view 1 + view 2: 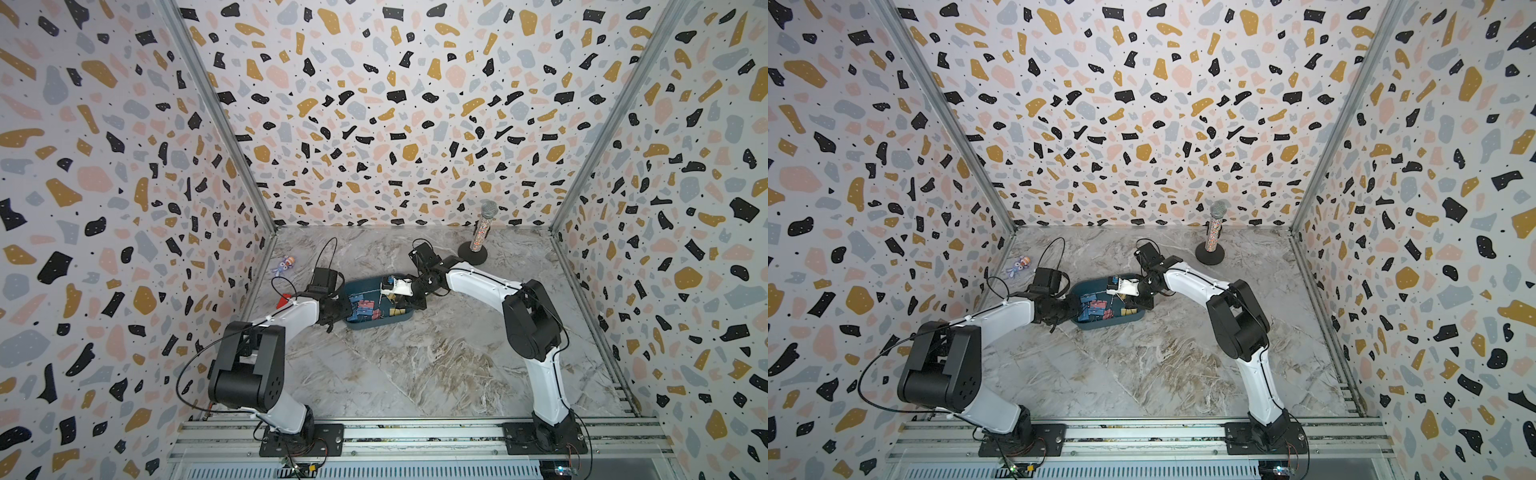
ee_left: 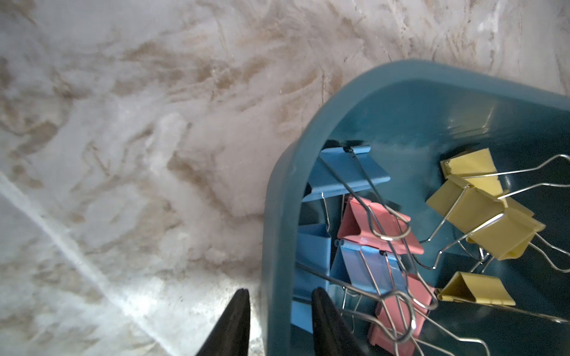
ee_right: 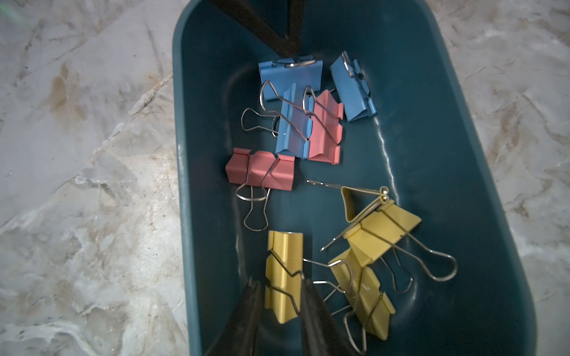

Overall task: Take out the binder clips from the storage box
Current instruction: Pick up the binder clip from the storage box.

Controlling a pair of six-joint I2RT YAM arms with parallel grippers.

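The dark teal storage box (image 1: 399, 319) sits mid-table, seen in both top views (image 1: 1129, 319). Inside lie several binder clips: blue (image 3: 290, 74) and pink (image 3: 262, 172) ones towards the left arm's end, yellow ones (image 3: 379, 228) towards the right arm's end. My left gripper (image 2: 279, 294) straddles the box's end wall (image 2: 277, 246), one finger outside and one inside, not shut on it. My right gripper (image 3: 280, 285) reaches down into the box, its fingers closing on both sides of an upright yellow clip (image 3: 283, 277).
A glittery microphone on a round black base (image 1: 484, 232) stands at the back right. A small purple toy figure (image 1: 284, 264) and a red block (image 1: 284, 299) lie by the left wall. The marble tabletop (image 1: 415, 365) spreads in front of the box.
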